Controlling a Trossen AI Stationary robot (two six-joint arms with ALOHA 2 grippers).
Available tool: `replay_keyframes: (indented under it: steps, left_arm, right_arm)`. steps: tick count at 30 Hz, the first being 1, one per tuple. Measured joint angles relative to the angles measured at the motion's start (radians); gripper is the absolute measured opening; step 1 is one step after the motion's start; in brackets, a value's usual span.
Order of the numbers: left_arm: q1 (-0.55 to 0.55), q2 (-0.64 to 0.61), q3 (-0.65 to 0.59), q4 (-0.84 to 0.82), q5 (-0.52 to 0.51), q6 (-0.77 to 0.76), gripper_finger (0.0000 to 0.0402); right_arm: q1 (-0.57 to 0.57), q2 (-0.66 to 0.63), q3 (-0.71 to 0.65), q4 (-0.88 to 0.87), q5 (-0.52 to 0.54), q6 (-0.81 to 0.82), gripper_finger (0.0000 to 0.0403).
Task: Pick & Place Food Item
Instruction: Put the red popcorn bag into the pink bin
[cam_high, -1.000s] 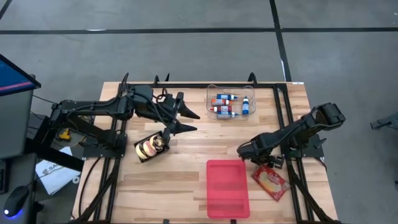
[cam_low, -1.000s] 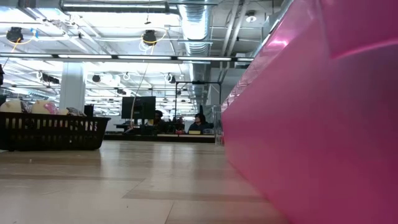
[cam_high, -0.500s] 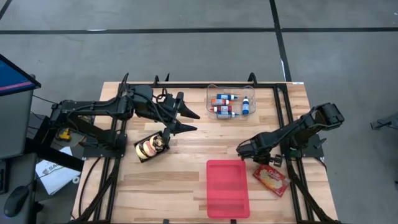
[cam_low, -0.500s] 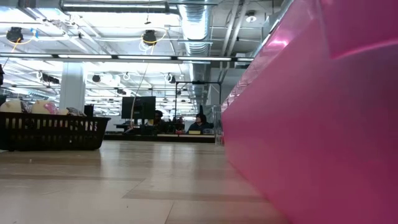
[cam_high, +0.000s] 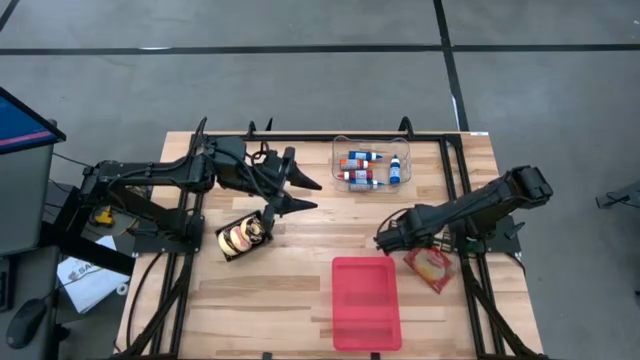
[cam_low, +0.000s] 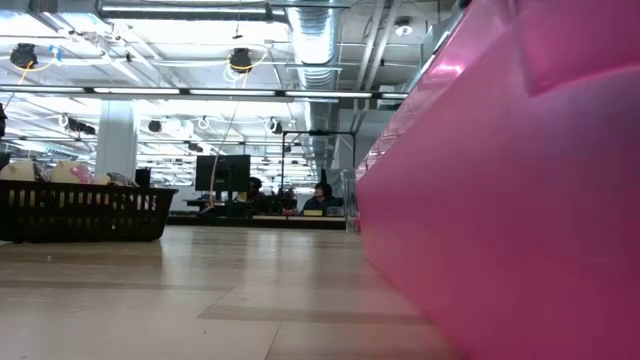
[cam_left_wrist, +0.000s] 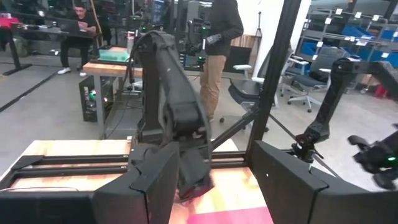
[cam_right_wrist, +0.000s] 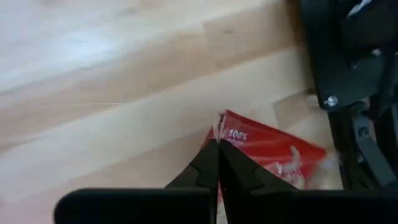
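A red food packet (cam_high: 430, 268) is at the table's right, just right of the pink tray (cam_high: 365, 300). My right gripper (cam_high: 412, 255) points steeply down over the packet's far end and is shut on it; in the right wrist view the packet (cam_right_wrist: 273, 152) shows past the closed fingers. My left gripper (cam_high: 305, 195) hangs level and open above the table's left half, holding nothing; its fingers stand apart in its wrist view (cam_left_wrist: 217, 186). My right gripper pinches the packet's corner (cam_right_wrist: 221, 124) between its two fingers, only at the packet's edge. The fingers come from above, pointing steeply down. The packet hangs tilted below them. Whether its near end still rests on the wood, I cannot tell.
A clear tub (cam_high: 370, 165) with small bottles stands at the far middle. A black basket (cam_high: 240, 237) with food sits below my left gripper and shows in the low view (cam_low: 85, 210). The pink tray's wall (cam_low: 500, 200) fills the low view's right side.
My right gripper has risen and tipped further down. The red packet has come with it: it has shifted toward the table's far edge, its far end is raised, and it no longer lies flat.
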Motion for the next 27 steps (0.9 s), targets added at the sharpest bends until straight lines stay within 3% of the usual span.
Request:
replay_keyframes:
  steps: [8,19,27]
  left_arm:
    - [0.000,0.000,0.000,0.000,-0.035,-0.007,0.0199]
    - [0.000,0.000,-0.001,0.004,-0.080,-0.065,0.0199]
    - [0.000,0.000,-0.001,0.005,-0.099,-0.126,0.0199]
  right_arm:
    - [0.017,-0.001,0.279,-0.256,0.220,-0.008,0.0000]
    - [0.078,0.013,0.565,-0.257,0.424,-0.139,0.0000]
    - [0.180,0.014,0.740,-0.260,0.467,-0.200,0.0000]
